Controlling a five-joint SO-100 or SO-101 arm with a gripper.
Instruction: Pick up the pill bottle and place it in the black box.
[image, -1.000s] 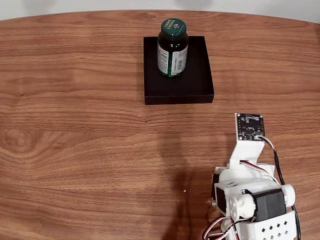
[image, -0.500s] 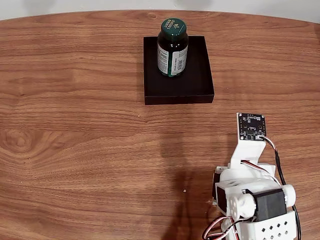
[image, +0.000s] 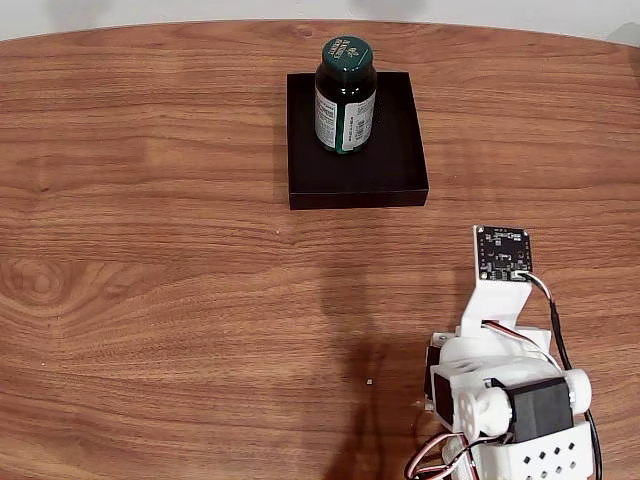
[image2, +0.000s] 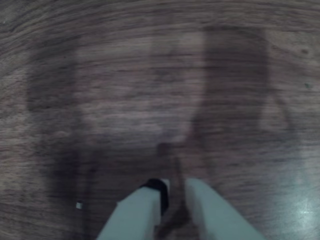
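The dark green pill bottle (image: 345, 95) stands upright inside the black box (image: 392, 160), toward the tray's back left, in the fixed view. The arm (image: 505, 390) is folded at the lower right of the table, far from the box, with its wrist camera board (image: 502, 252) pointing toward the box. In the wrist view my gripper (image2: 174, 184) hangs close over bare wood. Its two pale fingers (image2: 140, 212) stand nearly together with nothing between them.
The wooden table (image: 150, 250) spreads wide to the left of the arm and in front of the box. A tiny pale speck (image: 369, 381) lies on the wood next to the arm's base. The table's back edge runs just behind the box.
The wrist camera board has shifted a hair to the right. The bottle and the box have not moved.
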